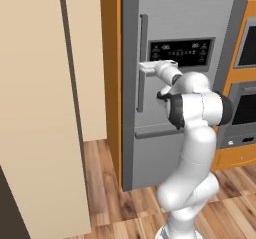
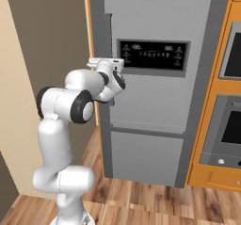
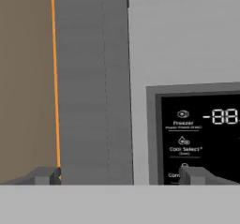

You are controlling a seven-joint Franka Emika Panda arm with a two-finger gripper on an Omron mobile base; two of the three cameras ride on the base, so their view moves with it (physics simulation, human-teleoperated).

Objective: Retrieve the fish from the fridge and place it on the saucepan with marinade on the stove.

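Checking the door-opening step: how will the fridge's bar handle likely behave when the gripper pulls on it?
The bar handle looks like rigid metal fixed to the fridge door, so probably no flex. Its smooth finish may be slippery. The open gripper sits at it; the tall door likely swings heavily.

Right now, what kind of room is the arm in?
A rendered home kitchen, most likely: a tall steel fridge with a black display panel, built-in wall ovens in orange cabinets beside it, and a wood plank floor.
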